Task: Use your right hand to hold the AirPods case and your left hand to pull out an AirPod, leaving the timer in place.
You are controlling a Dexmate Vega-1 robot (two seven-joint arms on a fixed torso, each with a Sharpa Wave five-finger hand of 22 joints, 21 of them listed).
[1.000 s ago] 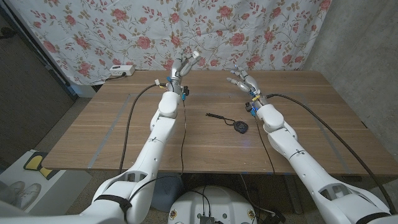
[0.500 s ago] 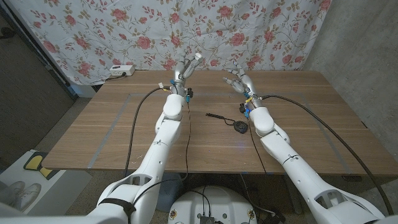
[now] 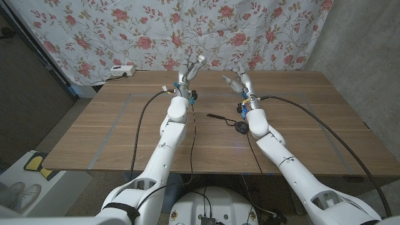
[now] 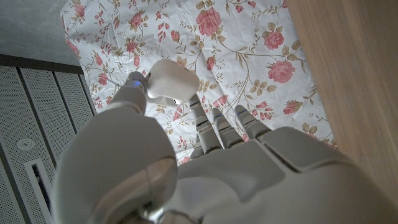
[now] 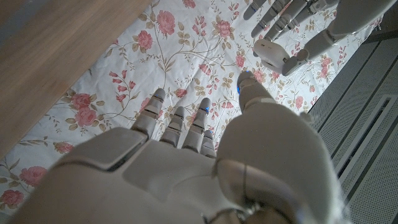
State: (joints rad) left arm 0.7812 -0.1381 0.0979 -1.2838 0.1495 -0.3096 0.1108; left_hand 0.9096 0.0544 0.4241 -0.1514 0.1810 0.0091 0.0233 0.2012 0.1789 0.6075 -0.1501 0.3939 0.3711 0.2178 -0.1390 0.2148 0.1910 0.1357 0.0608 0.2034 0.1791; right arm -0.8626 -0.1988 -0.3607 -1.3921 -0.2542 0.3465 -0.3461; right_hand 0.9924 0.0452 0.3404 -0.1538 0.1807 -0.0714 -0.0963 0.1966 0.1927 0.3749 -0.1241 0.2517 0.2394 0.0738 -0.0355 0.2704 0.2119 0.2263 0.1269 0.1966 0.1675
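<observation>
A: Hands raised over the far half of the wooden desk (image 3: 125, 125). What does the left hand (image 3: 190, 69) hold?

B: It pinches the white AirPods case (image 4: 169, 81) between its thumb and fingers, lifted clear of the desk, in front of the rose-patterned cloth (image 3: 94, 31). In the right wrist view the case (image 5: 272, 53) shows at the tips of that hand.

A: And the right hand (image 3: 237, 79)?

B: Fingers apart, holding nothing; it hovers near the left hand without touching it.

A: Where is the timer?

B: The dark round timer (image 3: 241, 128) lies on the desk just beside the right forearm, its black strap (image 3: 219, 117) stretched toward the middle. A white power strip (image 3: 122, 70) sits at the far left edge.
</observation>
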